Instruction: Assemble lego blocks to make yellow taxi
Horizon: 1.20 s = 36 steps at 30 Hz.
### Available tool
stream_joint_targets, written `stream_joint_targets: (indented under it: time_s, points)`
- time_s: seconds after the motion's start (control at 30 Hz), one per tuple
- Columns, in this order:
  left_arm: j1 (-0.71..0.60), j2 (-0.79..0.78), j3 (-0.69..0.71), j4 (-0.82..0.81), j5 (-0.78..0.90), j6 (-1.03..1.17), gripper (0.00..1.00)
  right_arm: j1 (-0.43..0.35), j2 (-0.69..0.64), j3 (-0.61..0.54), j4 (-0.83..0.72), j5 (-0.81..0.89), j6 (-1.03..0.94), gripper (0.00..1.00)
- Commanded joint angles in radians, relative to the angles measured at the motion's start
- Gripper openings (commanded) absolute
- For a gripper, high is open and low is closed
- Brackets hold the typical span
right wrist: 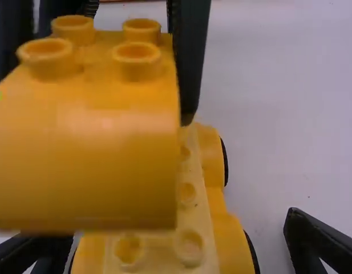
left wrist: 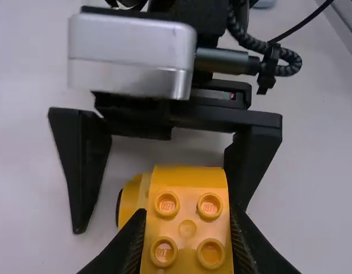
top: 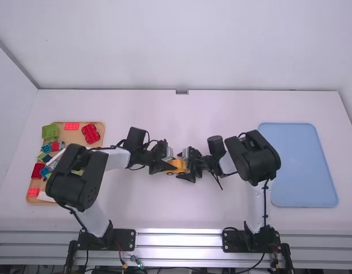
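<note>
Has the left arm (top: 96, 220) and the right arm (top: 257, 200) mounted on the metal rail (top: 178, 237) at the near edge of the counter (top: 221, 108). Slants the left arm outward from its base to a black elbow joint, then angles its forearm inward, to the right. Stands the right arm almost straight up the high view as far as its elbow, with the forearm bent back in to the left.

Has the wrists facing each other, low over the middle of the counter. Clamps the left pincer (top: 169, 166) on the orange-yellow block (left wrist: 187, 228), with the four studs exposed. Spreads the right pincer (top: 185, 165) with its fingers apart, on either side of the wheeled base (right wrist: 207, 228). Shows the block above part of that base in the right wrist view; cannot tell whether they touch.

Farther up the counter, has a tan tray (top: 76, 136) of mixed colored blocks (top: 90, 133) at the left and a blue tray (top: 298, 165) at the right, beyond the right arm's elbow. Ends in a pale wall (top: 181, 45) at the back.
</note>
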Motion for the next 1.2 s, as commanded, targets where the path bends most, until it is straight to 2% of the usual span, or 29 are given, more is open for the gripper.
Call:
stream_joint_targets:
  time_s: [0.0, 0.2, 0.37, 0.4, 0.53, 0.67, 0.97, 1.17]
  points:
    - [-0.010, 0.008, -0.007, -0.001, 0.008, 0.014, 0.02, 0.012, 0.011, 0.014, -0.004, -0.004, -0.004, 0.96]
    - [-0.009, 0.016, -0.007, -0.007, -0.050, 0.015, 0.02, 0.018, 0.011, 0.014, -0.001, -0.009, -0.018, 0.93]
    - [-0.009, 0.066, -0.005, 0.047, -0.041, 0.008, 0.02, 0.018, 0.011, 0.014, -0.004, -0.013, -0.027, 0.72]
    - [-0.009, 0.079, -0.005, 0.068, -0.028, -0.013, 0.02, 0.018, 0.011, 0.013, -0.003, -0.012, -0.026, 0.64]
    - [-0.009, 0.088, -0.006, 0.103, 0.006, -0.023, 0.02, 0.018, 0.011, 0.013, -0.013, -0.012, -0.027, 0.48]
    - [-0.009, 0.088, -0.006, 0.093, -0.020, -0.023, 0.02, 0.018, 0.011, 0.014, -0.018, -0.011, -0.027, 0.44]
    - [-0.015, 0.098, -0.015, 0.043, -0.026, -0.015, 0.02, 0.018, 0.011, 0.014, -0.013, -0.005, -0.026, 0.44]
    - [-0.033, 0.121, -0.055, 0.128, -0.032, -0.020, 0.02, 0.019, 0.011, 0.014, -0.011, -0.008, -0.026, 0.43]
